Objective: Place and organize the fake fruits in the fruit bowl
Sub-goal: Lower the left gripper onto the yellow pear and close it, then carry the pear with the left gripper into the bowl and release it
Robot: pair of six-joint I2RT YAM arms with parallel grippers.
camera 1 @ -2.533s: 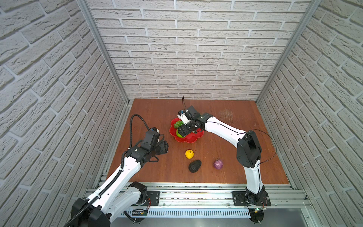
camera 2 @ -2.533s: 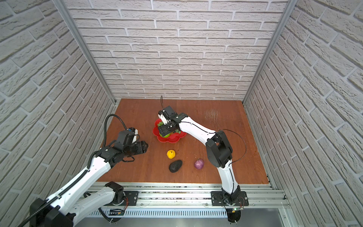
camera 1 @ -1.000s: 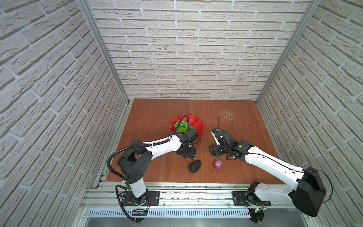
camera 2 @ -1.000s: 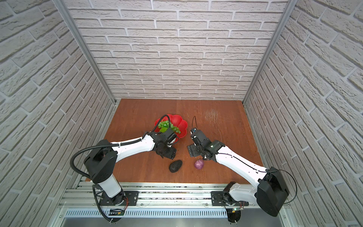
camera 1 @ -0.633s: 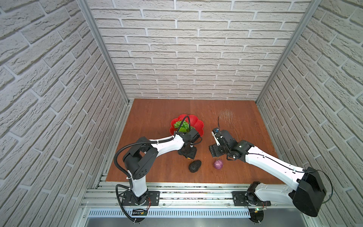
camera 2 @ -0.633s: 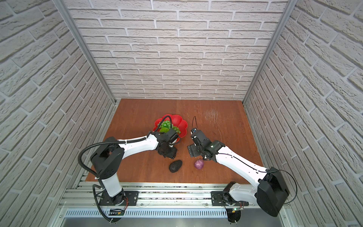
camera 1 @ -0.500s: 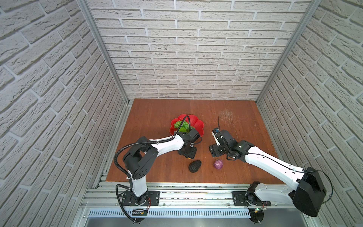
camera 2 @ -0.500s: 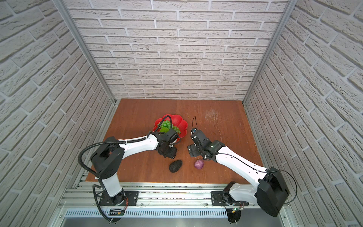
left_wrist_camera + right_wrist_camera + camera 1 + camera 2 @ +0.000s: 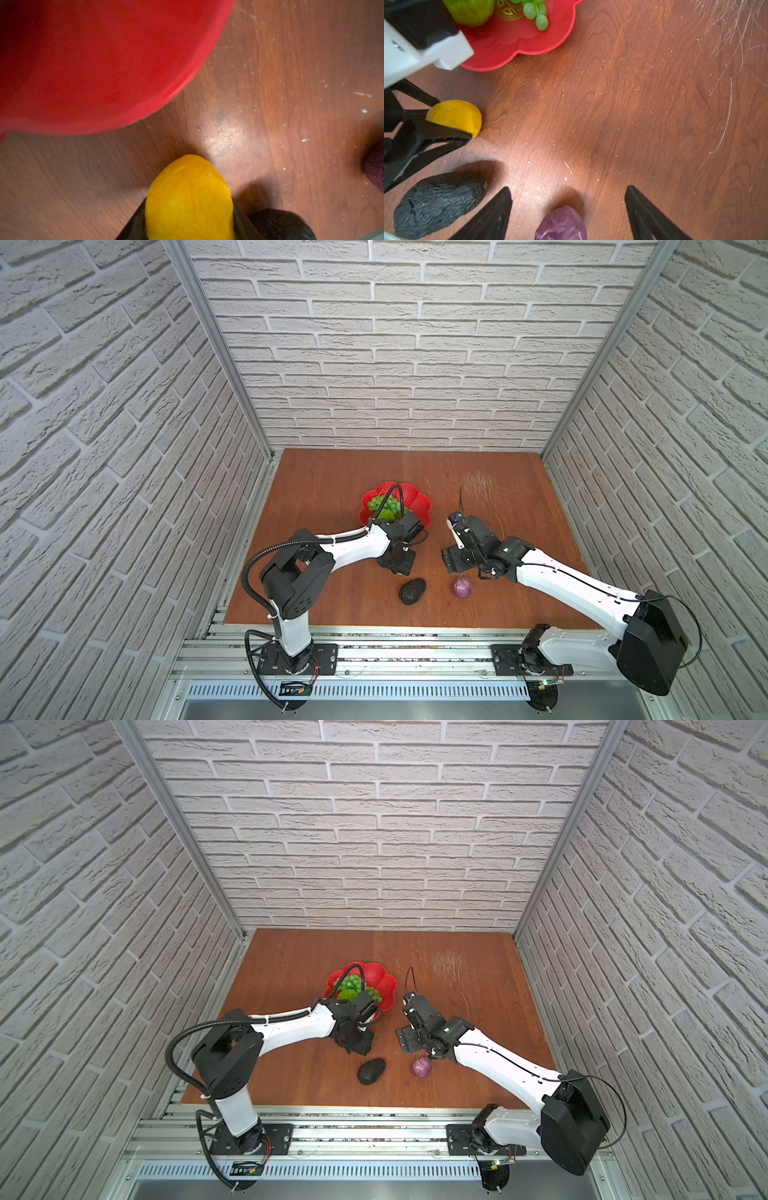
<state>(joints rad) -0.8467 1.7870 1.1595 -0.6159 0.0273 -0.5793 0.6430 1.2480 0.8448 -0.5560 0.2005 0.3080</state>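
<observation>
The left arm rises from its base, bends at the elbow and stretches its white forearm rightward to the middle. Its wrist is bent so that the left tool points steeply down. That tool's fingers lie against both sides of the small yellow fruit. The right arm reaches low from its base leftward. The right tool hangs angled down, its two black fingers spread wide apart. The two tools stand near each other, not touching.
</observation>
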